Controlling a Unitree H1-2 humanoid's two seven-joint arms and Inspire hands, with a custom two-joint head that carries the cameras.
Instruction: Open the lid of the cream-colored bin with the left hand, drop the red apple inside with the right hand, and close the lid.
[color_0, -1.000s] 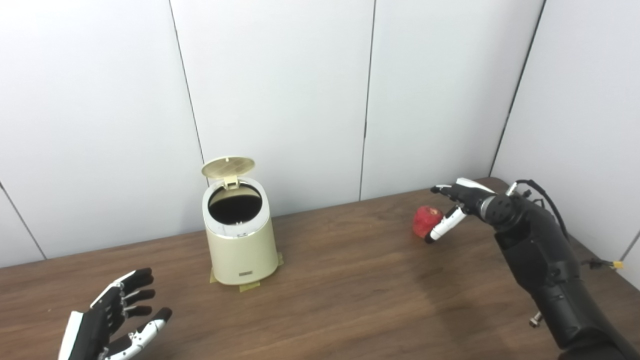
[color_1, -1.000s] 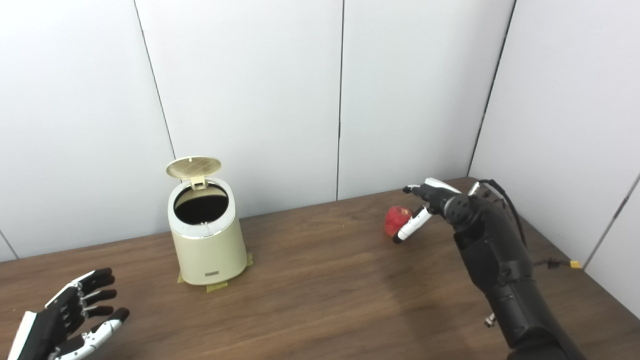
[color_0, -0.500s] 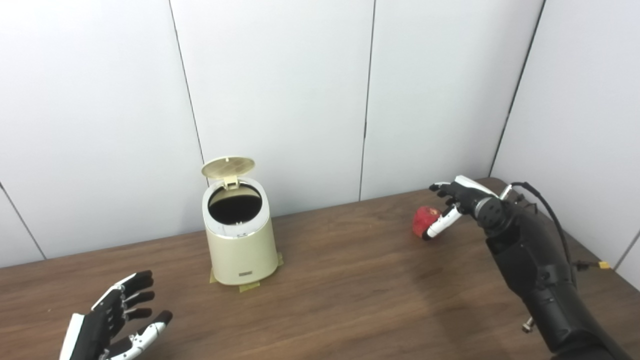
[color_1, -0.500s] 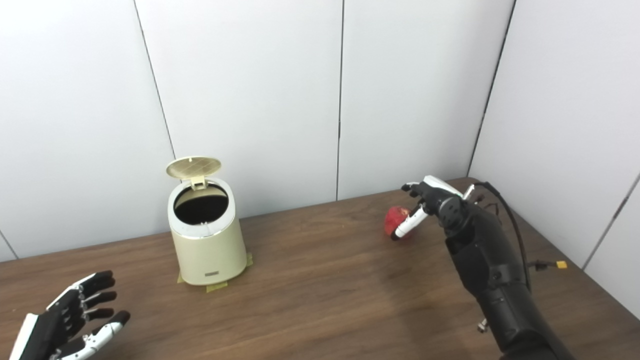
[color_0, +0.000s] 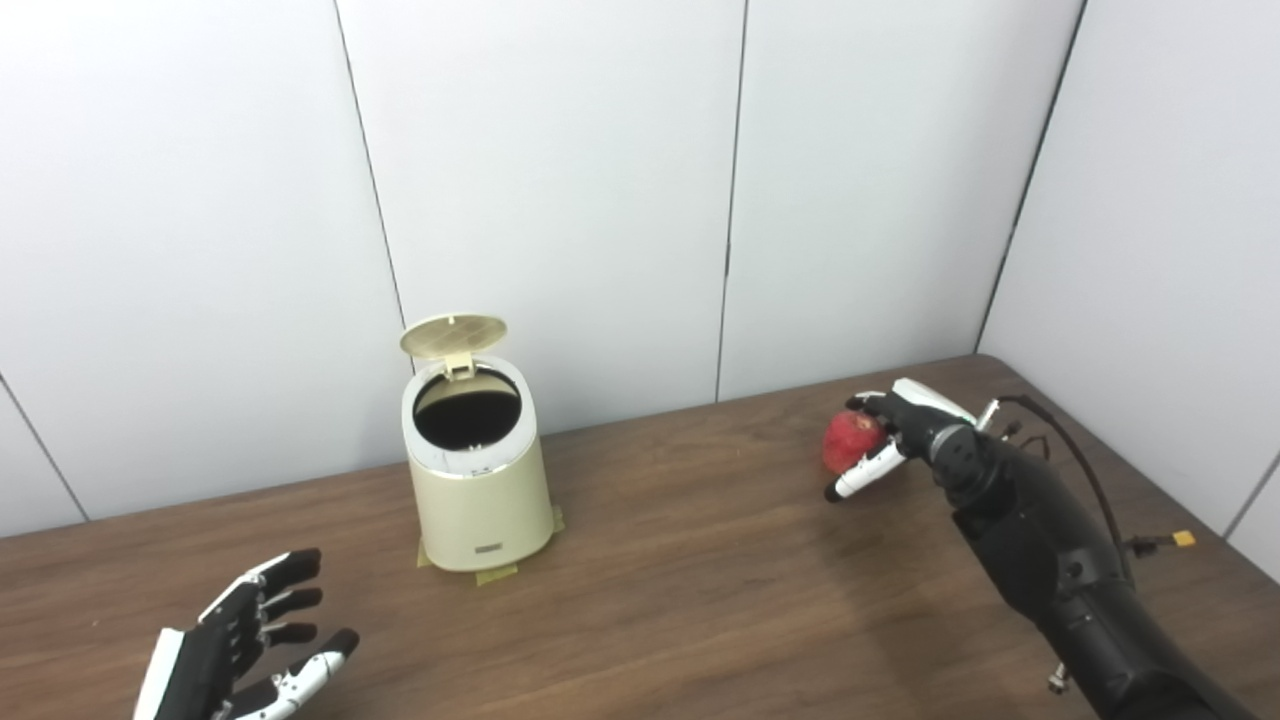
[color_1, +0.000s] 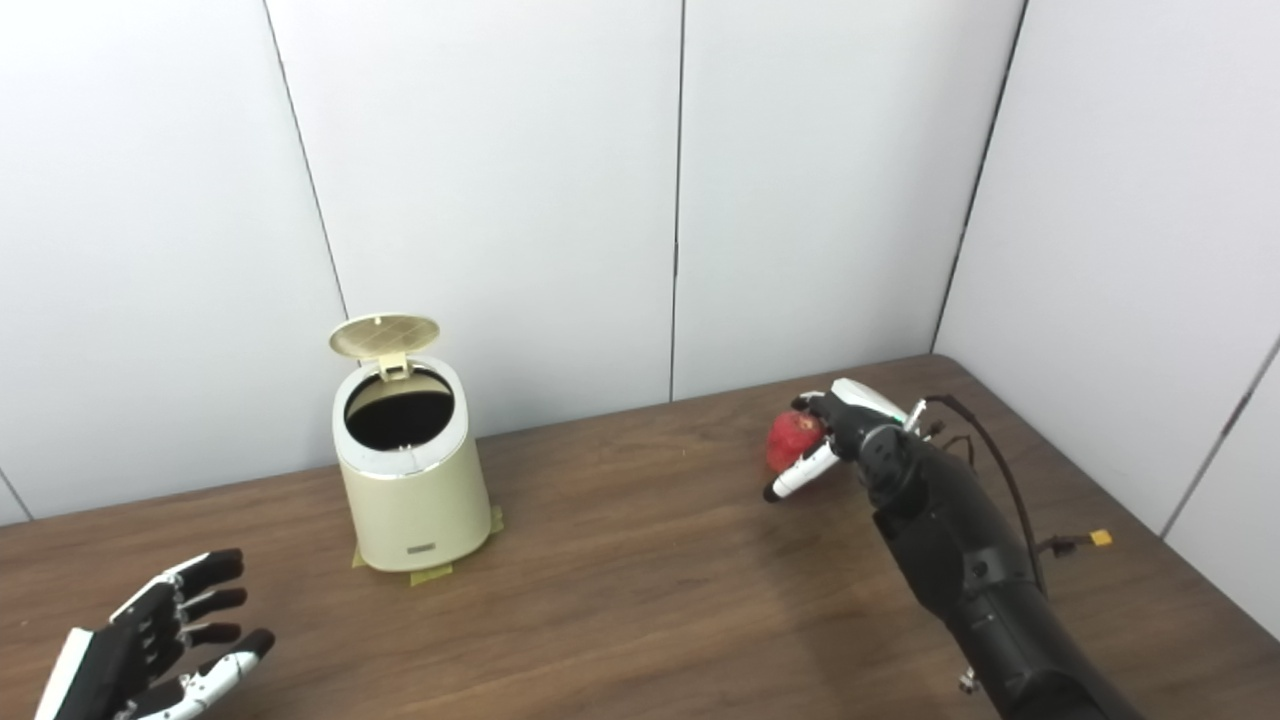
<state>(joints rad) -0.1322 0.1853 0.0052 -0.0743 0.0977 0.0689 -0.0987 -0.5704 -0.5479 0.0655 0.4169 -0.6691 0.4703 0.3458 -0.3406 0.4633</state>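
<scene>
cream-colored bin (color_0: 479, 480) stands on the brown wooden worktop (color_0: 700, 560), on pieces of tape, near the white wall. its lid (color_0: 453, 336) is already lifted and stands up behind the dark opening, so the first part of the task looks done. the left hand (color_0: 245, 655) waits low at the near left edge of the worktop, well apart from the bin, with its fingers spread and holding nothing.

the red apple (color_0: 851, 441) is on the far right of the worktop, well apart from the bin. the right hand (color_0: 893, 436) is against it: the dark fingers curl over the top and far side of the apple, and the white thumb reaches out below and in front of it. the fingers are not fully closed, and i cannot tell whether the apple is lifted, so i judge that the grasp is only forming. what is left: to finish the grip, carry the apple over the opening, release it, and then shut the lid.

compared with one second ago, the right hand has come down and to the left. then it hovered open above and beside the apple; now it wraps around it. the left hand has shifted only slightly. the bin and its lid have not changed.
</scene>
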